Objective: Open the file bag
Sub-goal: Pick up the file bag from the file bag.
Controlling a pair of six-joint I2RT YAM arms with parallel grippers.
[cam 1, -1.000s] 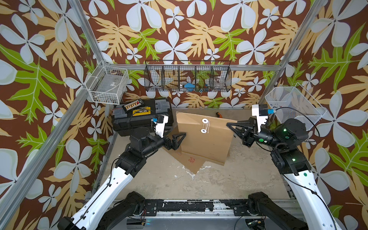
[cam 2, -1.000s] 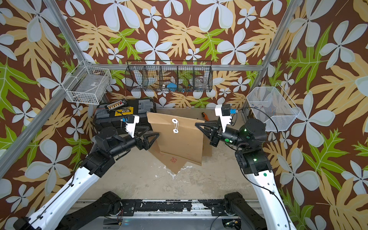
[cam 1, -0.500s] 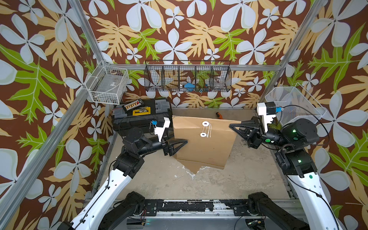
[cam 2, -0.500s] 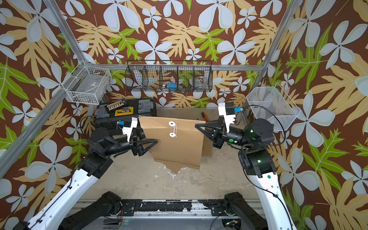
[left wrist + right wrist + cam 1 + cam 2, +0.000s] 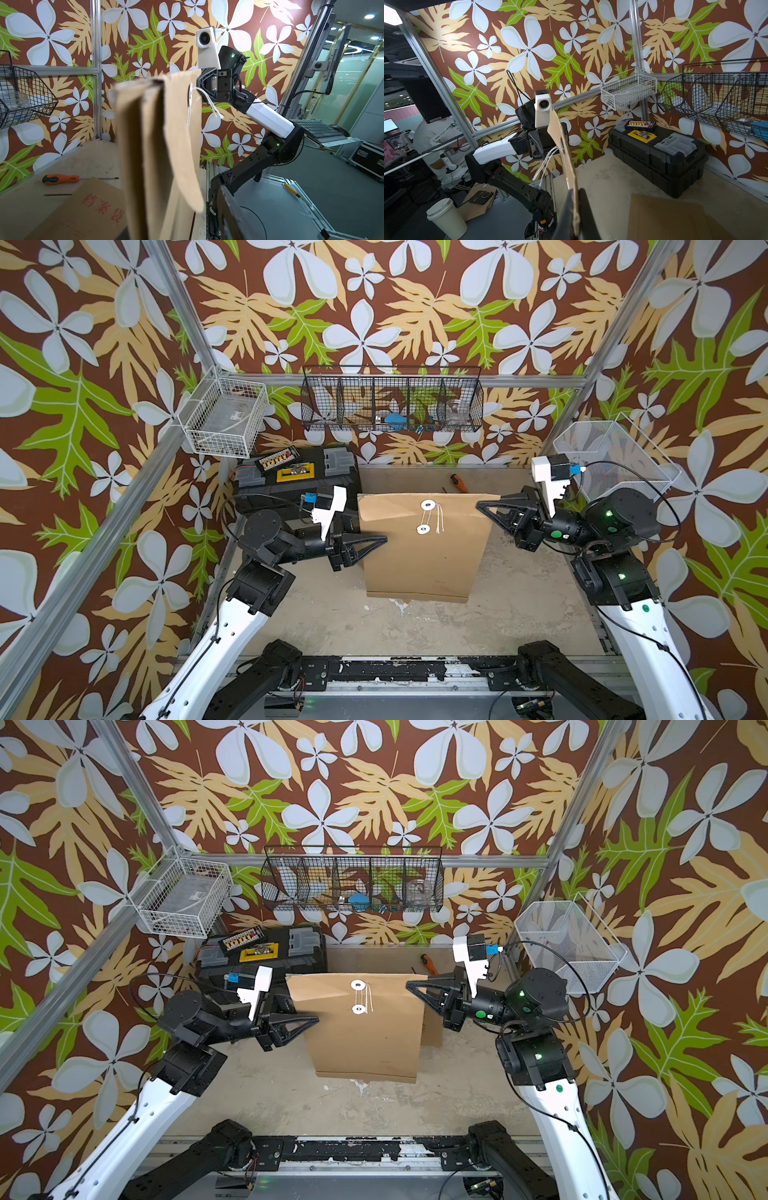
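Two tools flank the bag [image 5: 419, 568] | it hangs upright between them, flap [image 5: 395, 508] end up | your right tool [image 5: 482, 506] pinches its top corner | your left tool [image 5: 380, 539] straddles the opposite edge just under the flap; whether it grips yet, you cannot tell

The file bag [image 5: 419, 564] is showing kraft brown with white discs [image 5: 427, 504], the toolbox [image 5: 316, 485] is sporting black with a yellow tray [image 5: 294, 475], and the walls [image 5: 374, 302] are rocking brown with white flowers and green leaves.
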